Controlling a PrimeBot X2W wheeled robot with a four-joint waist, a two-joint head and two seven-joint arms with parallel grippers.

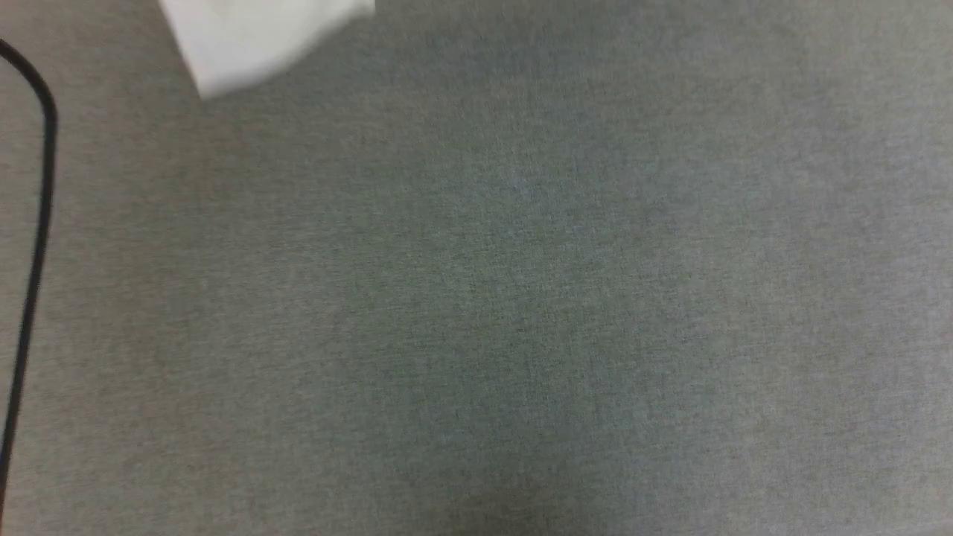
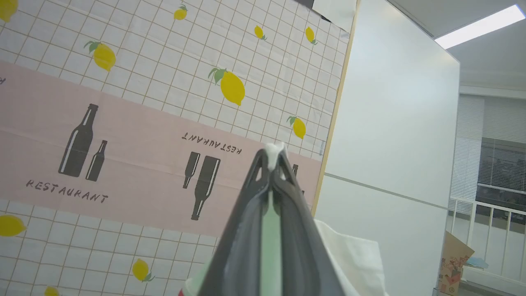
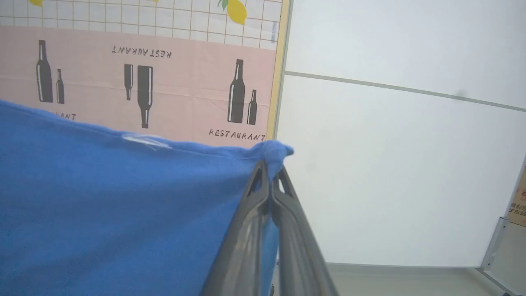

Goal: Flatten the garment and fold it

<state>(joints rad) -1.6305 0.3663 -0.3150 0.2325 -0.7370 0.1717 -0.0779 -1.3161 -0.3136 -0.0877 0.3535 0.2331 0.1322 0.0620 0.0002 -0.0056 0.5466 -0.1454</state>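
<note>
The garment (image 3: 102, 197) hangs in the air as a sheet of royal-blue cloth, stretched left from my right gripper (image 3: 272, 166). That gripper is shut on a bunched blue corner at its tips. In the left wrist view my left gripper (image 2: 274, 158) is shut on a white fold of the garment (image 2: 276, 150). More white cloth (image 2: 353, 259) droops below right of its fingers, with a hint of red trim at the bottom edge. In the head view a blurred white piece of cloth (image 1: 253, 37) shows at the top left over grey carpet.
A tablecloth-style wall hanging (image 2: 135, 123) with lemons, bottles and "RESTAURANT" print stands ahead of both wrists, beside a white partition (image 3: 402, 164). A black cable (image 1: 33, 246) curves along the left of the grey carpet (image 1: 521, 298). A cardboard box (image 2: 454, 259) sits by a railing.
</note>
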